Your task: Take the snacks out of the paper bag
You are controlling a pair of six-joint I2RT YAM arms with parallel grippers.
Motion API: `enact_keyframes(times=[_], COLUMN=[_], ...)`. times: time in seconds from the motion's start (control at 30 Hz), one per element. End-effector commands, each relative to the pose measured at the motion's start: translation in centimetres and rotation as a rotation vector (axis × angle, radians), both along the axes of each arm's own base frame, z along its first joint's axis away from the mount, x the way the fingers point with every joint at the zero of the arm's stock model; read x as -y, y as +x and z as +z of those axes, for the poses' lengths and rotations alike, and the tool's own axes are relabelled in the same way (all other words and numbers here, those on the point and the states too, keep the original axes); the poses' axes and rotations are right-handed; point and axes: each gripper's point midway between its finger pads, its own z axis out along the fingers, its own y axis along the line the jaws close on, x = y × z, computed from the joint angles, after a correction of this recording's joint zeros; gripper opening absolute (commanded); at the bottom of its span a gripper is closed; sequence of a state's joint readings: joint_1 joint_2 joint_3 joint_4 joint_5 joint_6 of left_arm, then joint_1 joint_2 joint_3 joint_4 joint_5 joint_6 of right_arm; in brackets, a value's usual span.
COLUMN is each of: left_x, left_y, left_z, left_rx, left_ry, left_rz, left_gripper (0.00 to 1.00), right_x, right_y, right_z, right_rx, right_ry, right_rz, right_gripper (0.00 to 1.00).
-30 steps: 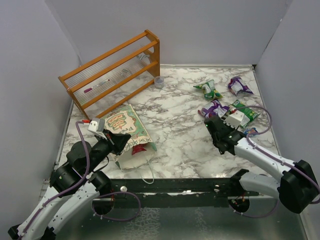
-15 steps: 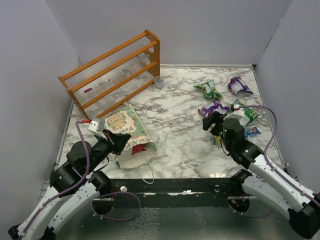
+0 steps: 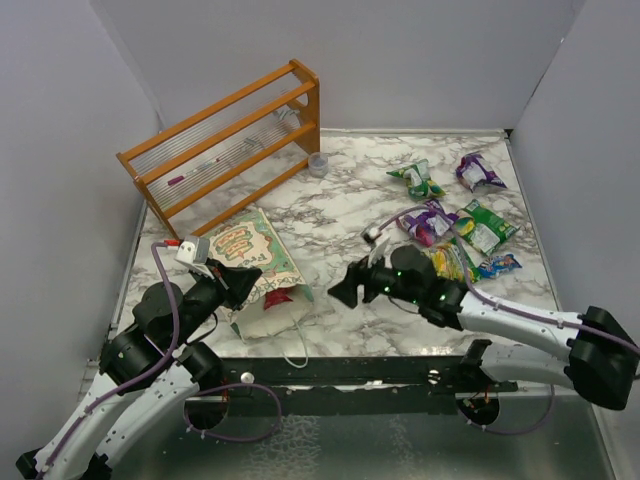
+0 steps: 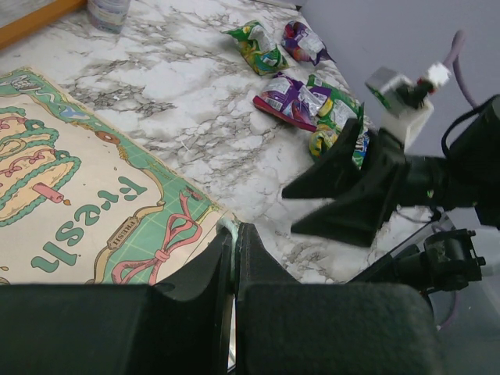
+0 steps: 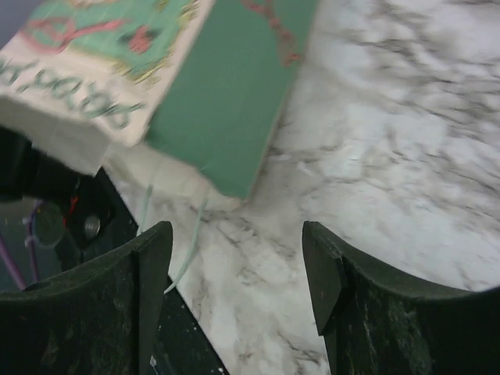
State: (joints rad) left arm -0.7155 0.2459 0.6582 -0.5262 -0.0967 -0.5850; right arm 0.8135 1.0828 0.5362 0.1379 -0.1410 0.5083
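The green paper bag lies flat at the front left with its mouth toward the near edge. A red snack packet shows in the mouth. My left gripper is shut on the bag's pale green cord handle at the mouth. My right gripper is open and empty, low over the marble just right of the bag's mouth; the bag's green side and cord handle show ahead of its fingers. Several snack packets lie at the right: green, purple, purple, green, yellow.
An orange wooden rack stands at the back left with a small clear cup beside it. Grey walls close in the table on three sides. The black front rail runs along the near edge.
My right arm has swung left from the snack pile to beside the bag's mouth, jaws open. A yellow packet now lies uncovered by the pile. The left arm has not moved.
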Motion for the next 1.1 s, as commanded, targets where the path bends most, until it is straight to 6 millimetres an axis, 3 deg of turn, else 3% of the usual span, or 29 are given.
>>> enact_keyframes(times=[0.0, 0.13, 0.27, 0.37, 0.57, 0.7, 1.07], left_x=[-0.2, -0.1, -0.1, -0.1, -0.1, -0.1, 0.0], left_y=[0.0, 0.0, 0.0, 0.0, 0.0, -0.1, -0.4], left_z=[1.0, 0.9, 0.9, 0.9, 0.9, 0.9, 1.3], left_rx=[0.026, 0.024, 0.025, 0.025, 0.025, 0.027, 0.043], left_ry=[-0.018, -0.016, -0.014, -0.014, -0.015, -0.017, -0.028], left_rz=[0.005, 0.004, 0.002, 0.003, 0.002, -0.002, -0.019], left_gripper=[0.00, 0.00, 0.00, 0.00, 0.00, 0.00, 0.00], right_x=[-5.7, -8.7, -11.5, -13.4, -16.6, -18.2, -18.4], right_y=[-4.6, -8.5, -13.2, -14.4, -12.1, -10.0, -4.7], right_z=[2.4, 2.0, -0.4, -1.6, -1.0, -1.4, -4.9], right_rx=[0.274, 0.517, 0.820, 0.997, 1.218, 1.198, 1.149], right_ry=[-0.041, -0.126, -0.282, -0.375, -0.463, -0.476, -0.534], right_rz=[0.199, 0.332, 0.548, 0.612, 0.499, 0.466, 0.448], right_gripper=[0.68, 0.69, 0.72, 0.75, 0.75, 0.73, 0.67])
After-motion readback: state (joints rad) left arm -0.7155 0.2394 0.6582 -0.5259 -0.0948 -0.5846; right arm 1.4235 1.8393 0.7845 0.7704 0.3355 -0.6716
